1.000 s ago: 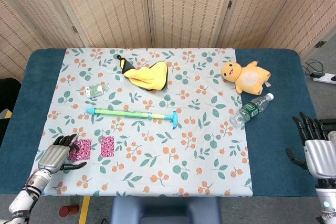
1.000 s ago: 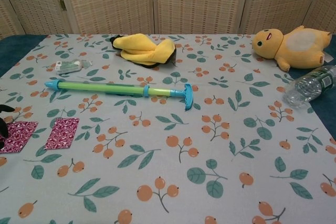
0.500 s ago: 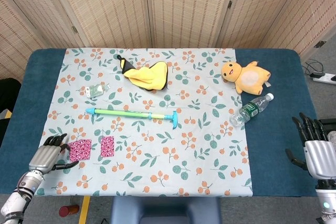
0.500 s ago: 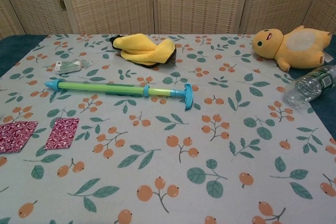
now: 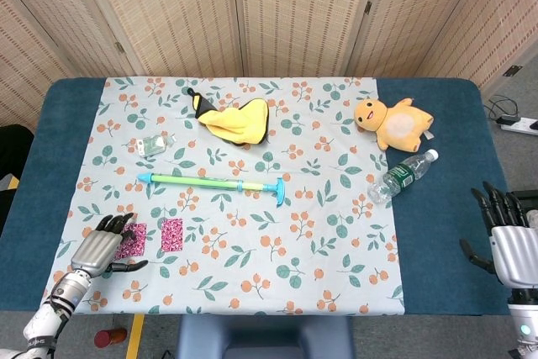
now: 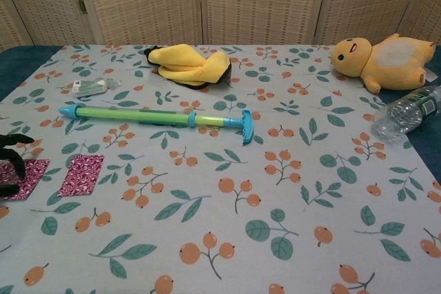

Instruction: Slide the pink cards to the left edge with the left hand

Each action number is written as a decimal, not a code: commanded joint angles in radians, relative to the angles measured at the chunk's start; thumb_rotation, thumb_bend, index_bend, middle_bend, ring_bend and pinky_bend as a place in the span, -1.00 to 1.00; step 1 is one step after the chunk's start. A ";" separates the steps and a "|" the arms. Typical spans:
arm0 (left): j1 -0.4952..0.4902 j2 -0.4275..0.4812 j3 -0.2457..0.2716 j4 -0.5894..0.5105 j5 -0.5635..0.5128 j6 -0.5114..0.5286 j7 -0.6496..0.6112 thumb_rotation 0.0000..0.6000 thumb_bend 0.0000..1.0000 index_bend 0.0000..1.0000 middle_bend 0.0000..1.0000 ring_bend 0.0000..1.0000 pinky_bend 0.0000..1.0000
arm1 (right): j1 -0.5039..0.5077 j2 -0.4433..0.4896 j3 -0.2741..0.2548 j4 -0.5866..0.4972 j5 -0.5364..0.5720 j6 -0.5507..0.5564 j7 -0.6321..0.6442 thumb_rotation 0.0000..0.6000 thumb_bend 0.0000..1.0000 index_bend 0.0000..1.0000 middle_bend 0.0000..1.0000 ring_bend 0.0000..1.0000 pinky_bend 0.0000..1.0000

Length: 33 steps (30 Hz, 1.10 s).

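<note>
Two pink patterned cards lie flat on the floral cloth near its front left corner. My left hand reaches in from the left, its dark fingertips spread over the left edge of the left card, holding nothing. The right card lies free a little to its right. In the chest view only the left hand's fingertips show at the frame edge, over the left card, with the right card beside it. My right hand hovers open, fingers apart, off the table's right edge.
A green and blue pump toy lies behind the cards. Further back are a small packet and a yellow plush. An orange duck plush and a water bottle lie at the right. Blue table borders the cloth at the left.
Half a second ago the left hand had drawn back off the left card; now it has moved right again and its fingertips cover the card's left edge. Neither card has visibly shifted.
</note>
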 commanded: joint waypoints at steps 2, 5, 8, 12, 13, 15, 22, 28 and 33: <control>-0.003 -0.005 0.001 0.004 -0.012 -0.011 0.010 -0.59 -0.76 -0.32 -1.00 -1.00 -1.00 | 0.000 -0.001 0.000 0.001 0.001 -0.001 0.001 1.00 -0.34 -1.00 -1.00 -1.00 -1.00; 0.001 -0.003 0.001 0.007 -0.022 -0.012 0.011 -0.59 -0.75 -0.32 -1.00 -1.00 -1.00 | 0.000 0.000 0.000 0.000 0.001 -0.002 0.000 1.00 -0.34 -1.00 -0.99 -1.00 -1.00; 0.007 0.001 0.001 0.010 -0.031 -0.009 0.006 -0.59 -0.76 -0.32 -1.00 -1.00 -1.00 | 0.002 0.000 0.001 -0.002 0.000 -0.003 -0.003 1.00 -0.34 -1.00 -1.00 -1.00 -1.00; 0.014 0.006 0.004 0.021 -0.043 -0.012 -0.003 -0.58 -0.76 -0.31 -1.00 -1.00 -1.00 | 0.004 0.001 0.002 -0.005 -0.002 -0.004 -0.005 1.00 -0.34 -1.00 -0.99 -1.00 -1.00; 0.017 0.007 0.004 0.025 -0.048 -0.013 -0.007 -0.59 -0.76 -0.31 -1.00 -1.00 -1.00 | 0.004 0.000 0.002 -0.005 -0.003 -0.003 -0.005 1.00 -0.34 -1.00 -1.00 -1.00 -1.00; 0.022 0.010 0.004 0.031 -0.054 -0.013 -0.015 -0.59 -0.76 -0.31 -1.00 -1.00 -1.00 | 0.005 0.000 0.002 -0.007 -0.005 -0.003 -0.007 1.00 -0.34 -1.00 -0.99 -1.00 -1.00; 0.038 0.024 0.008 0.045 -0.061 -0.007 -0.037 -0.58 -0.76 -0.31 -1.00 -1.00 -1.00 | 0.004 0.001 0.001 -0.010 -0.008 -0.001 -0.010 1.00 -0.34 -1.00 -1.00 -1.00 -1.00; 0.047 0.031 0.004 0.029 -0.024 0.028 -0.068 -0.59 -0.75 -0.33 -1.00 -1.00 -1.00 | 0.003 0.000 0.000 -0.009 -0.011 0.003 -0.009 1.00 -0.34 -1.00 -1.00 -1.00 -1.00; 0.039 0.024 -0.013 0.020 0.004 0.050 -0.103 -0.24 -0.75 -0.38 -1.00 -1.00 -1.00 | 0.001 0.003 0.000 -0.010 -0.012 0.008 -0.007 1.00 -0.34 -1.00 -0.99 -1.00 -1.00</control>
